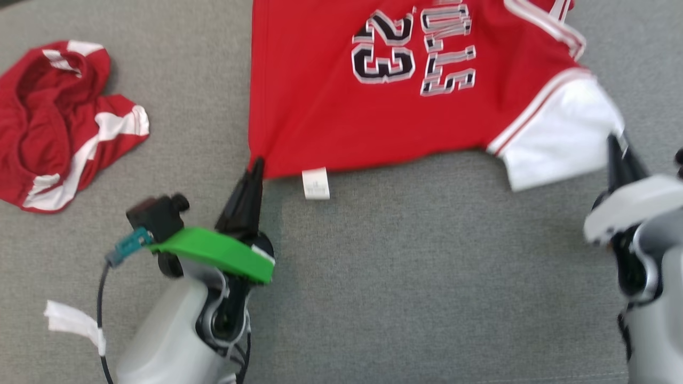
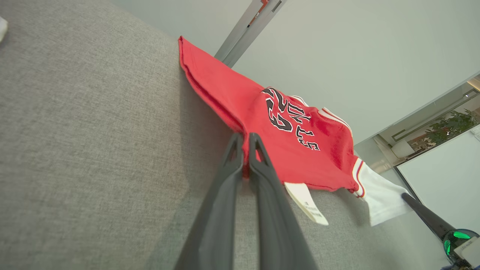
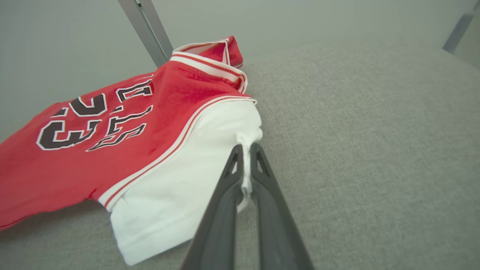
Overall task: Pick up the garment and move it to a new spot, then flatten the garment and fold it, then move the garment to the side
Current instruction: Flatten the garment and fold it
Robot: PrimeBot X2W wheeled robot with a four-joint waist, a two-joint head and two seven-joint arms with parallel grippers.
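Observation:
The garment (image 1: 331,101) is a red jersey with white sleeves, the number 23 and dark lettering, spread over the grey surface at the top middle of the head view. My left gripper (image 1: 257,165) is shut on its red lower corner, and in the left wrist view the red hem (image 2: 245,150) is pinched between the two dark fingers of that gripper (image 2: 245,140). My right gripper (image 1: 616,144) is shut on the white sleeve's edge; the right wrist view has the white cloth (image 3: 245,165) bunched between its fingers. A white care label (image 1: 315,183) hangs from the hem.
A second red and white garment (image 1: 58,122) lies crumpled at the far left. A white tape tag is wrapped on the cable at the lower left beside my left arm. Grey fabric surface (image 1: 427,277) stretches in front of the jersey. A metal post (image 3: 146,30) rises behind it.

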